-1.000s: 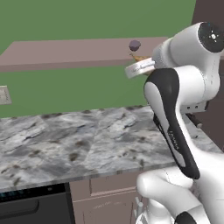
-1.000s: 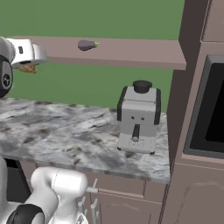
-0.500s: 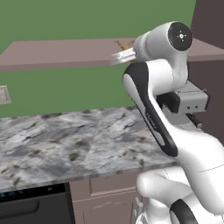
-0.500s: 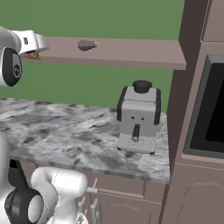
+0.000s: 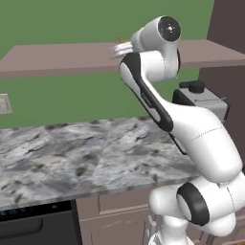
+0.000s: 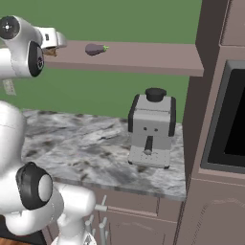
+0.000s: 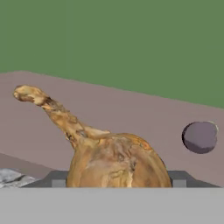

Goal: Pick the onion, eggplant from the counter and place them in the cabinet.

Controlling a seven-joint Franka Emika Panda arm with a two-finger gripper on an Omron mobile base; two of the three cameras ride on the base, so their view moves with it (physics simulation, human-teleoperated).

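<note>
The tool (image 7: 114, 181) grips the onion (image 7: 117, 162), its two dark fingertips (image 7: 57, 178) closed against either side of the bulb, whose thin stem points up and away to the upper left in the hand view. The tool is raised to the level of the cabinet (image 6: 143, 55), above the table (image 6: 86, 148). The eggplant (image 6: 95, 49) lies on the cabinet slab, near the tool and apart from it; seen from the hand, it sits beyond and to the right of the onion.
</note>
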